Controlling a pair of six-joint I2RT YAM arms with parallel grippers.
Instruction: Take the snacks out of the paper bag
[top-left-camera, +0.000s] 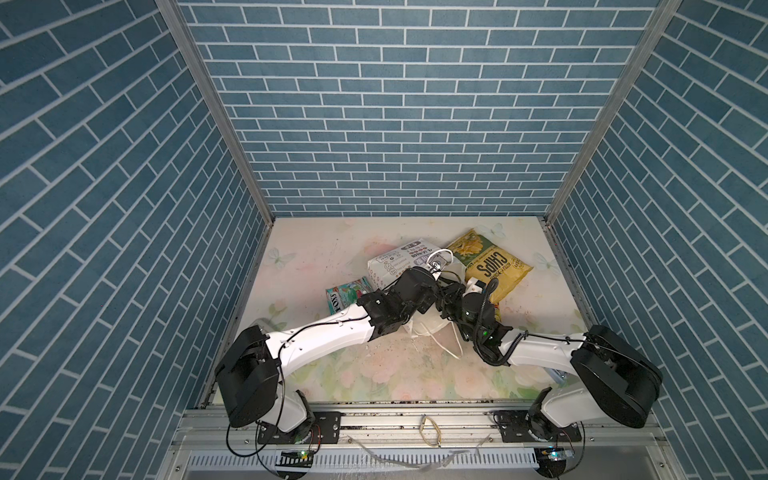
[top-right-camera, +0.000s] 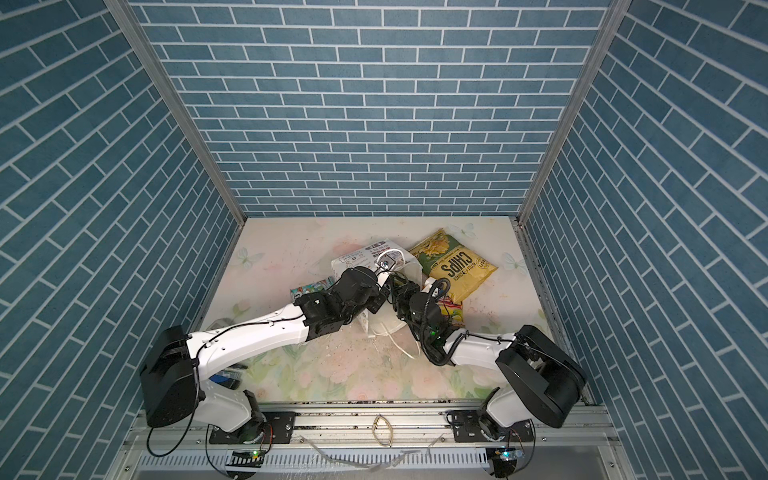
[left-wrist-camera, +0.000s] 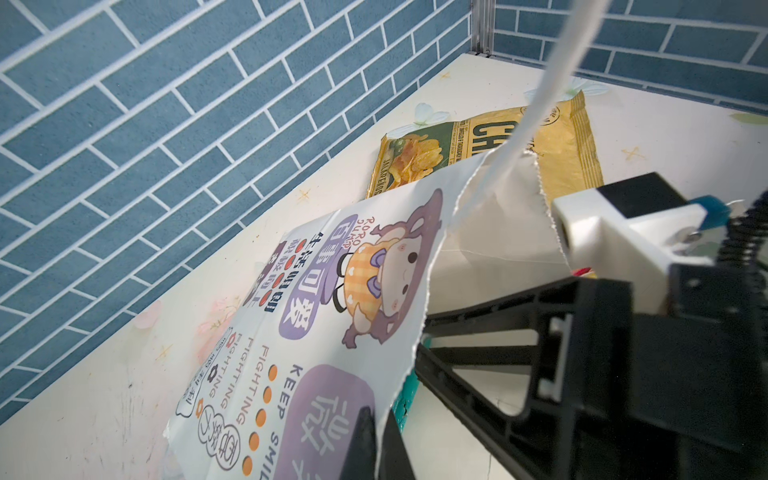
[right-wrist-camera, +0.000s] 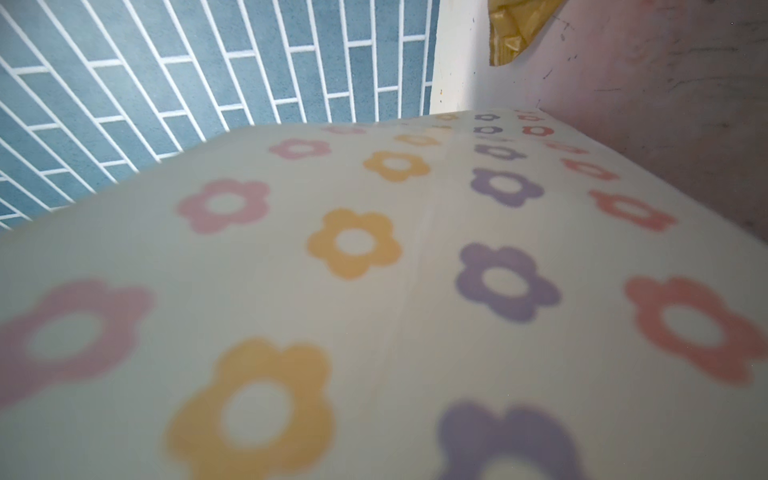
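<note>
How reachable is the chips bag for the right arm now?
Probably yes: the chips bag lies uncovered on the table just beyond the right arm, with nothing between, though that arm is busy at the paper bag.

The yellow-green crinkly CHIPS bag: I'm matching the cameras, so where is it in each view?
Top view: the yellow-green crinkly CHIPS bag lies flat right of centre, toward the back.
Top view: same place.
Left wrist: seen beyond the torn edge of the white printed paper bag.
Right wrist: only a yellow corner past that bag.
Shared landmark: the paper bag, right beside it in every view.
</note>
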